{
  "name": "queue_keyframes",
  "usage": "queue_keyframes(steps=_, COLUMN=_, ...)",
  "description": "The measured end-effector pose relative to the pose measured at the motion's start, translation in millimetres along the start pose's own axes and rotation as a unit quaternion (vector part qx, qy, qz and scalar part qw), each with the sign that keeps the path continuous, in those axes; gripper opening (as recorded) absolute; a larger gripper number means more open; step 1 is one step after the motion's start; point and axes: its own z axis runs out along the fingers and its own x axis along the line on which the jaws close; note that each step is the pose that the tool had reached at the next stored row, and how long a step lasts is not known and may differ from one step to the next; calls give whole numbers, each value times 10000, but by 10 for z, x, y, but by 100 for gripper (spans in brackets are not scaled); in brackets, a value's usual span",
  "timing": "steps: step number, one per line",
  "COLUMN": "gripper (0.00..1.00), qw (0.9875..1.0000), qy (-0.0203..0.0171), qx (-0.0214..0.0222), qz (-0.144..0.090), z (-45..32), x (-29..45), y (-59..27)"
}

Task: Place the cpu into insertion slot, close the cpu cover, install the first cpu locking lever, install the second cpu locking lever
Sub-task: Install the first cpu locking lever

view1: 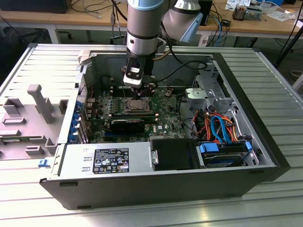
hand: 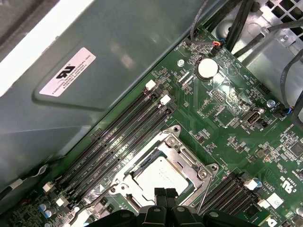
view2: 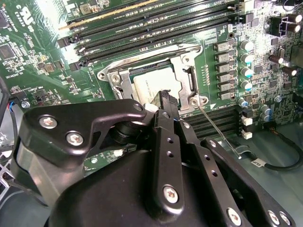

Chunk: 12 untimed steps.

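Benches strewn with cables stand behind a ribbed metal table, where an open case lies on its side with its green board facing up. Near the board's middle sits the slot, with long memory slots running beside it. The cpu lies flat in the slot, its pale top showing through the window of the cover, which looks folded down over it.

The gripper hangs just above the cpu's edge, near the cover's corner where a thin lever juts out free over the board. Its fingers are drawn together and hold nothing. A second rod lies along the cover's edge by the memory slots; I cannot tell whether it is latched.

By my reading, seating and covering are done and the first lever is still free. Locking it calls for pressing that thin rod down and sideways under its catch. The contact must be exact, since joined tips could slip off it toward the capacitors close by.
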Motion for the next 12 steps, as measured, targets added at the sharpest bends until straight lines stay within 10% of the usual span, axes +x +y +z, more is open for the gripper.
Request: queue_keyframes(steps=12, gripper=11, qw=10000, qy=-1, qx=2, qz=-39, z=0, x=0, y=0)
